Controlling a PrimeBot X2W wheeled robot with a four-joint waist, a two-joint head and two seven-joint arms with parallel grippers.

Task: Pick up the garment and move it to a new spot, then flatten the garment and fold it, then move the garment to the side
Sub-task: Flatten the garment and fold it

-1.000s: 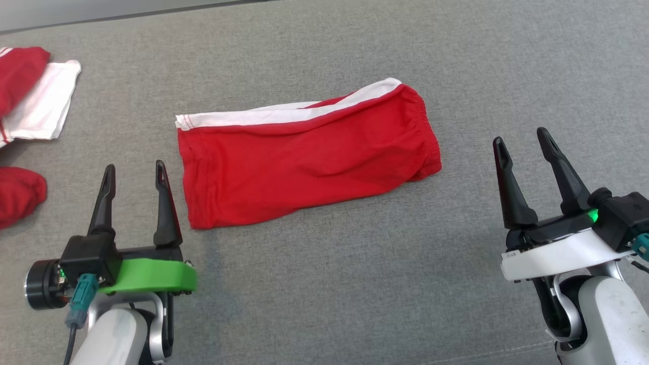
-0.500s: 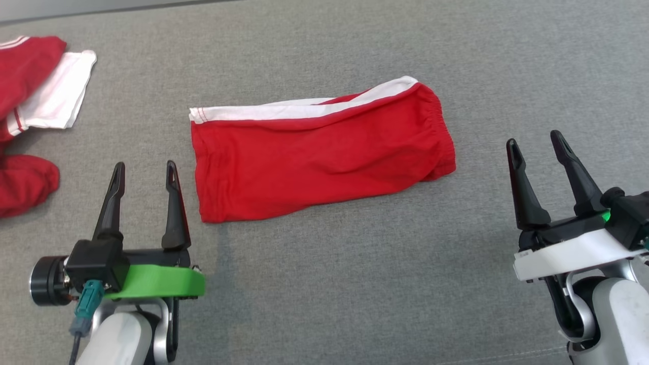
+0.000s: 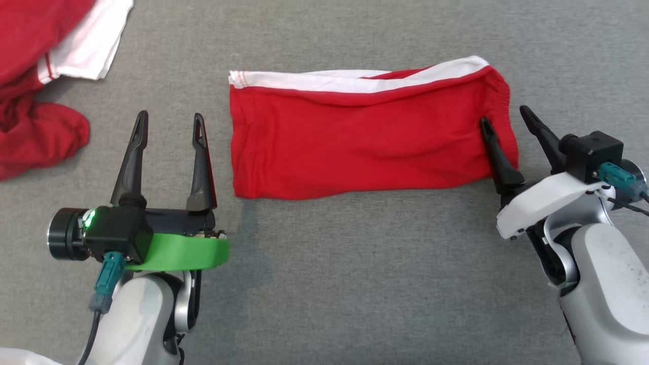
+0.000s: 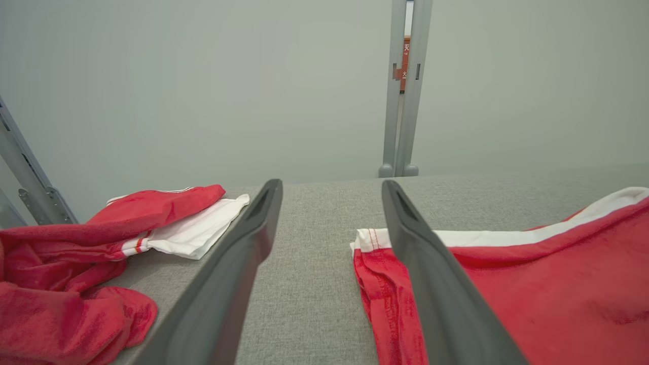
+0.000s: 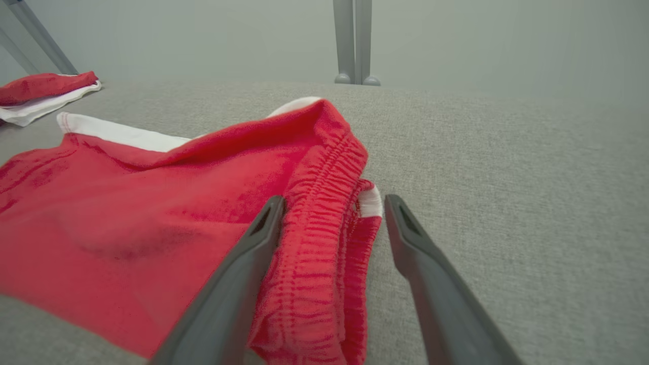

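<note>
The garment (image 3: 365,137) is a pair of red shorts with a white side stripe, folded and lying flat on the grey surface, also seen as the garment (image 4: 547,294) and the garment (image 5: 152,223). My left gripper (image 3: 170,117) stands open just left of its hem end, apart from the cloth. My right gripper (image 3: 504,114) is open and straddles the elastic waistband (image 5: 329,238) at the garment's right end, one finger over the cloth, one past its edge. The left gripper (image 4: 329,185) and right gripper (image 5: 332,200) show spread fingers in their wrist views.
A heap of other red and white clothes (image 3: 45,76) lies at the far left, also seen as the heap (image 4: 91,263). Grey cloth-covered surface (image 3: 355,279) stretches in front of the garment. A grey post (image 4: 403,86) stands at the far edge before a pale wall.
The head camera has tilted down, shifting the whole picture. My right gripper has moved in from beside the garment to straddle its waistband end. The left gripper stays beside the hem.
</note>
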